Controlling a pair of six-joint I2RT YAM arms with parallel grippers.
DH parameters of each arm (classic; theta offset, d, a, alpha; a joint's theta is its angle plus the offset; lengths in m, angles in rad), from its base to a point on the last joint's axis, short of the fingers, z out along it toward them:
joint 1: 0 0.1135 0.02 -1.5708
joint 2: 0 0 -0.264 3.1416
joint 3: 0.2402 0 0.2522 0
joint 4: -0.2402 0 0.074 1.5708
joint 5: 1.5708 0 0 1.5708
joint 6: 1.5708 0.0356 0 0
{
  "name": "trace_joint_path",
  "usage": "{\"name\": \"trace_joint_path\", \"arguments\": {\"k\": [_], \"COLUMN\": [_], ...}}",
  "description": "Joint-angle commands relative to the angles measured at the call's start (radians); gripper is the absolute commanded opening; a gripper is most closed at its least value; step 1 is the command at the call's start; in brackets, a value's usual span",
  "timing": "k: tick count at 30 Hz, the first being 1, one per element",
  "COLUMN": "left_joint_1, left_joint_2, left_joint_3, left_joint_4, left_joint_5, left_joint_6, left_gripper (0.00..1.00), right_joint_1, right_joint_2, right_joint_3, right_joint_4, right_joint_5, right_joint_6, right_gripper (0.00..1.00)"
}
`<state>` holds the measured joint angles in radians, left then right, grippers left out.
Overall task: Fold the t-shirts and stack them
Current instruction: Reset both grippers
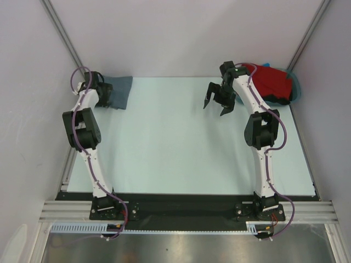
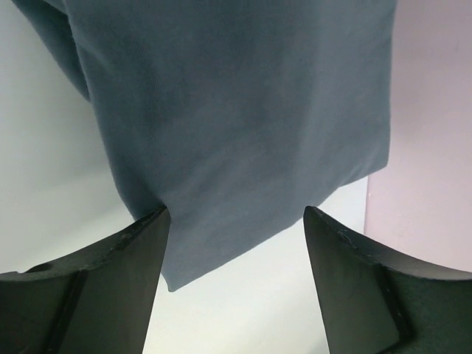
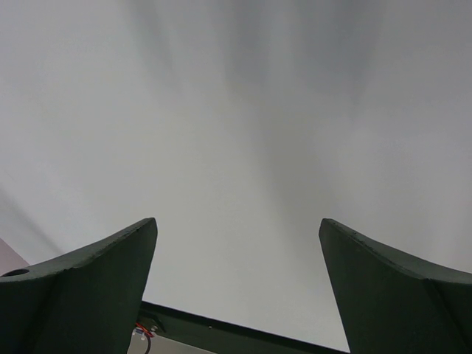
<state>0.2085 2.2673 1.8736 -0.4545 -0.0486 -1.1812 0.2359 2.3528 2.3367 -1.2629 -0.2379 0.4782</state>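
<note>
One grey t-shirt (image 2: pixel 243 110) lies just beyond left gripper (image 2: pixel 234 212).

1. A table (image 1: pixel 181 148) with a pale blue-green top is closed in on three sides.
2. It is bounded by a back wall (image 1: pixel 181 33), a left wall (image 1: pixel 27 109) and a right wall (image 1: pixel 332 109), all plain and whitish with a faint lilac cast.
3. A left post (image 1: pixel 61 35) and a right post (image 1: pixel 308 35), both of metal, are set in the back corners.
4. The near edge of the table is covered by a black strip (image 1: pixel 181 198). Below it, a rail (image 1: pixel 186 211) of aluminium and a slotted white duct (image 1: pixel 186 230) are mounted.
5. A brushed metal sheet (image 1: pixel 181 249) is seen lowest in the top view.
6. The scene is lit softly and evenly. Only faint shadows are cast on the table top.
</note>
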Motion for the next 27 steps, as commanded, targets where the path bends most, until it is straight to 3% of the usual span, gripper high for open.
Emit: {"name": "trace_joint_path", "arguments": {"k": [1,12,21,27], "left_joint_1": [0.009,0.006,-0.037,-0.106], "left_joint_2": [0.035,0.015,-0.170,-0.305], "left_joint_3": [0.088,0.030,0.010,-0.020], "left_joint_4": [-0.090,-0.079,-0.012,-0.001], "left_joint_5": [0.001,0.012,-0.051,-0.020], "left_joint_6": [-0.002,0.014,0.103,0.227], "left_gripper": [0.80,0.80,0.72,0.74], "right_joint_1": [0.000,-0.007,-0.001,0.020], "right_joint_2": [-0.055,-0.066,-0.076,-0.108], "right_joint_3": [-0.005,-0.004,-0.005,-0.050], "right_joint_4": [0.005,0.003,0.003,0.022], "right_joint_5": [-0.001,0.003,0.000,-0.003], "right_joint_6": [0.002,-0.007,-0.009,-0.013], "right_gripper": [1.00,1.00,1.00,1.00]}}
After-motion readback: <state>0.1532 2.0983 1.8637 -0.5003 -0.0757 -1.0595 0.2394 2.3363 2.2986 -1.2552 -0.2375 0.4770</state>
